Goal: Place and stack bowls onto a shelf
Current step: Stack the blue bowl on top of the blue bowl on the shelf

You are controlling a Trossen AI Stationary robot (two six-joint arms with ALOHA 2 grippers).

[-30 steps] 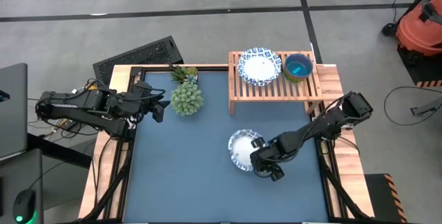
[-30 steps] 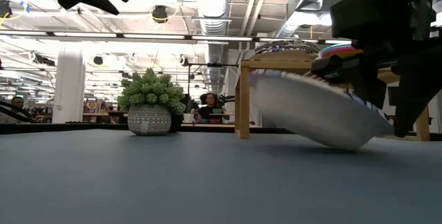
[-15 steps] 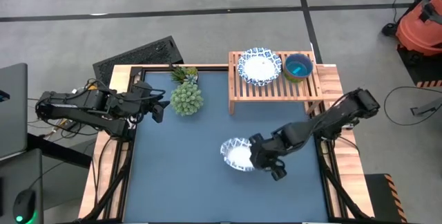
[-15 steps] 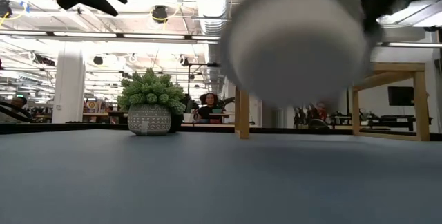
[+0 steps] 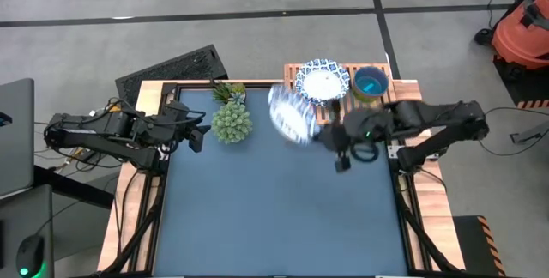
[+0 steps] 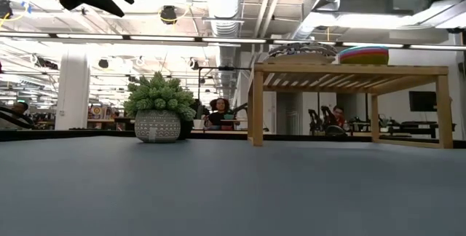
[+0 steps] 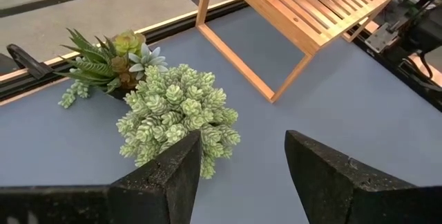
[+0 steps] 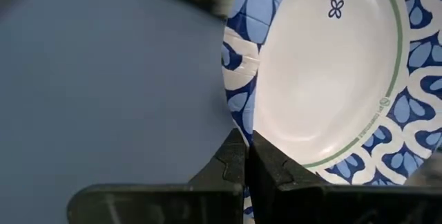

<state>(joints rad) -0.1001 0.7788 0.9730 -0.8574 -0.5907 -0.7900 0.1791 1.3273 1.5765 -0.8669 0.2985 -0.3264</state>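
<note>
Blue tabletop (image 5: 257, 201) is filling the middle of the high view, and the action is sitting up at its top edge. Right gripper (image 5: 319, 134) is hanging just in front of the shelf (image 5: 343, 106), fingers clamped together on the rim of a white bowl with a blue patterned rim (image 5: 289, 118); that bowl is tilting steeply in the air off the shelf's left end, blurred. The right wrist view is showing the two dark fingers (image 8: 243, 165) pinching the patterned edge, white inside facing the camera. On the shelf, in the upper centre, a second patterned white bowl (image 5: 322, 81) is sitting at the left and a stack with a teal bowl on top (image 5: 371, 83) at the right. Left gripper (image 5: 196, 132) is waiting at the left edge, beside the spiky green plant (image 5: 232, 121), its fingers spread apart in the wrist view.
</note>
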